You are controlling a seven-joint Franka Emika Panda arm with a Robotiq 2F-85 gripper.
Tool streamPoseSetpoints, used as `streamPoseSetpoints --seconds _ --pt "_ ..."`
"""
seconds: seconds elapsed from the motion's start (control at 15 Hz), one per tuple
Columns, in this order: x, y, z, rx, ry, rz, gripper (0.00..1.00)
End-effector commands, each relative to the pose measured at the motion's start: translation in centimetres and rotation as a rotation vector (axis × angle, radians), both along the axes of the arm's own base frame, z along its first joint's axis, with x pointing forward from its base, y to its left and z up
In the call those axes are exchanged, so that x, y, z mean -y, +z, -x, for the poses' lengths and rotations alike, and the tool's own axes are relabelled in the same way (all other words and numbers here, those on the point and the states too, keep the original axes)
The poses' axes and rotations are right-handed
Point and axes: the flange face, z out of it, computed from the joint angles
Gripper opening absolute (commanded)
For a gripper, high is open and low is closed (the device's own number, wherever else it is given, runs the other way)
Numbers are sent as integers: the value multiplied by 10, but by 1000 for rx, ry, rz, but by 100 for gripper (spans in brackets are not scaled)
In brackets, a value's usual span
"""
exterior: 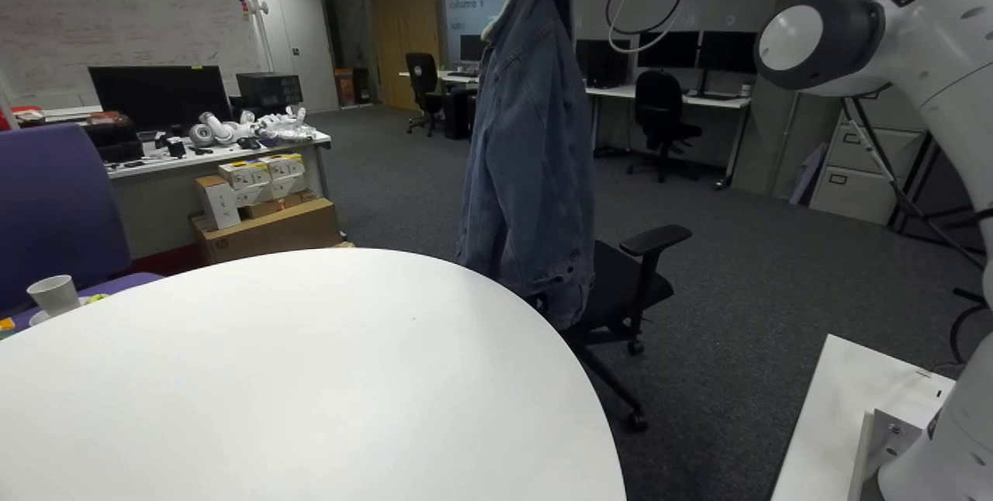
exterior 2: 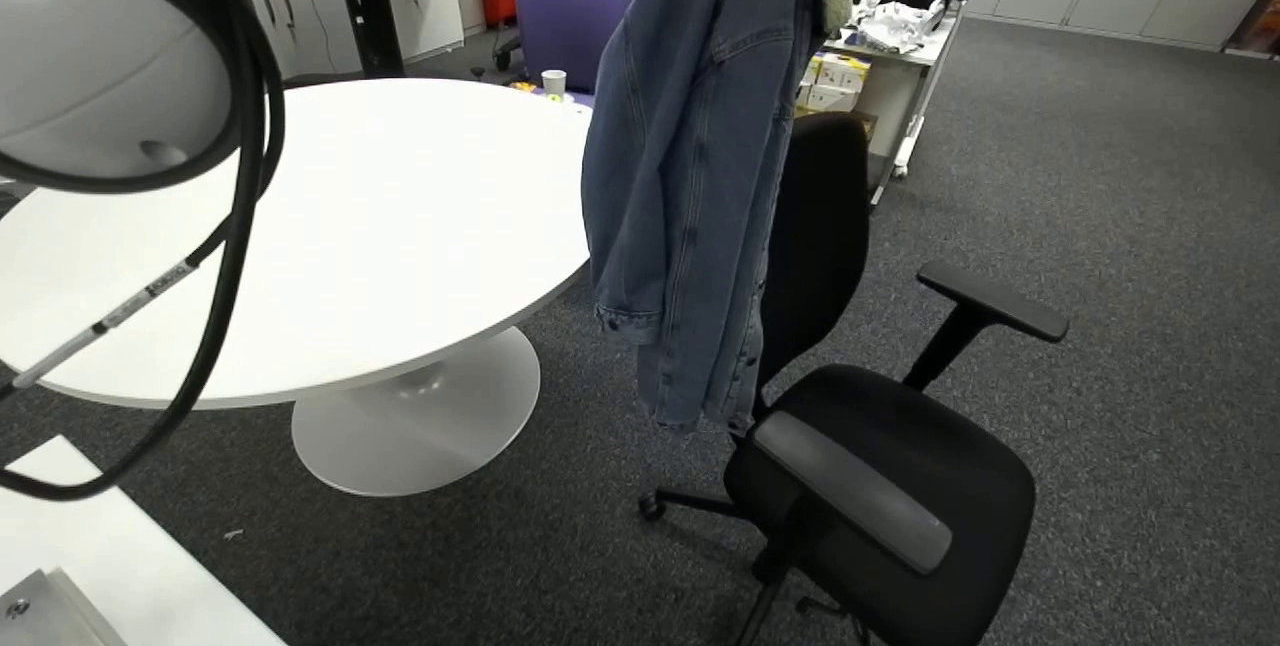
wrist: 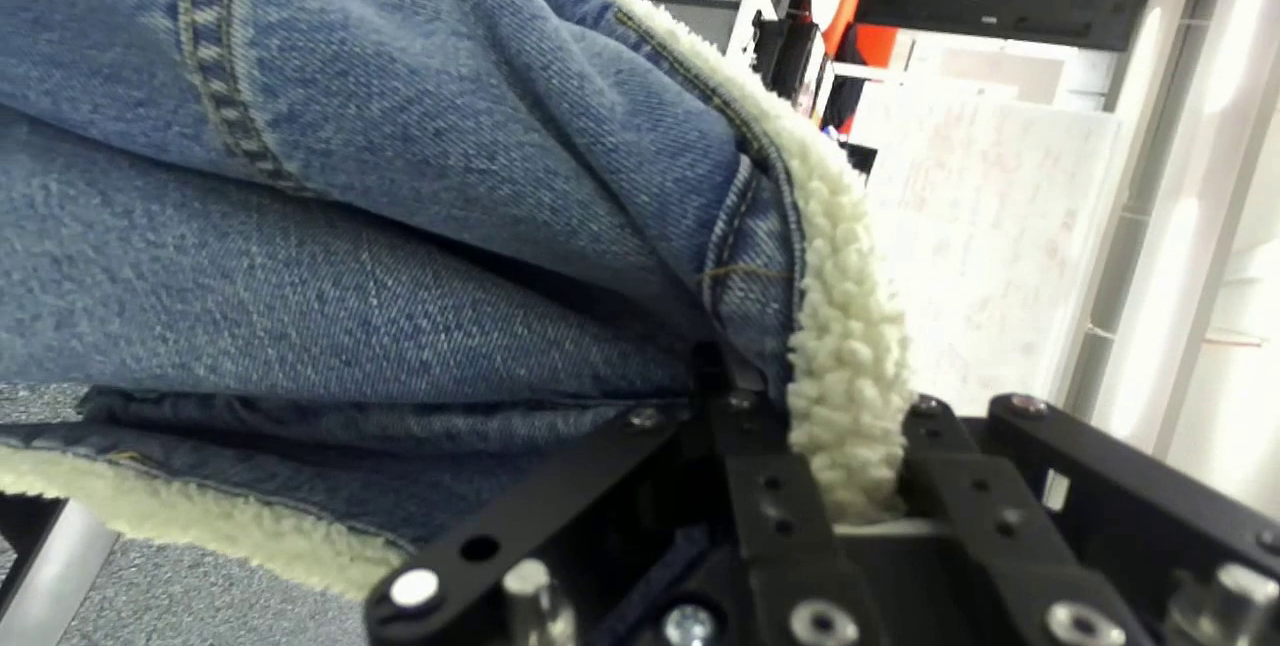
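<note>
Jkt (exterior: 535,144) is matt denim w/ fleecy collar (wrist: 850,326).

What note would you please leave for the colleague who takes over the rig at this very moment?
Black two-fingered pincer: clamped on the cream fleece edge of the blue denim jacket.
Jacket: hanging near the round white table and the black office chair; whether it touches them is unclear.
Done: jacket gripped and hanging.
Left: jacket not yet released.

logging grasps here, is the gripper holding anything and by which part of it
Yes: the gripper holds the denim jacket by its cream fleecy collar.
</note>
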Motion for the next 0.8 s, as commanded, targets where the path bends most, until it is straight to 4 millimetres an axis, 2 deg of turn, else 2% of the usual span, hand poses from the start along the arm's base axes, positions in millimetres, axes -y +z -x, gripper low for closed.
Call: streamPoseSetpoints --seconds 0.0,0.6,0.73 --pt "35 60 50 89 -131 -62 3" --pt "139 100 147 118 -413 -183 3" --pt "162 87 151 122 -477 -198 3"
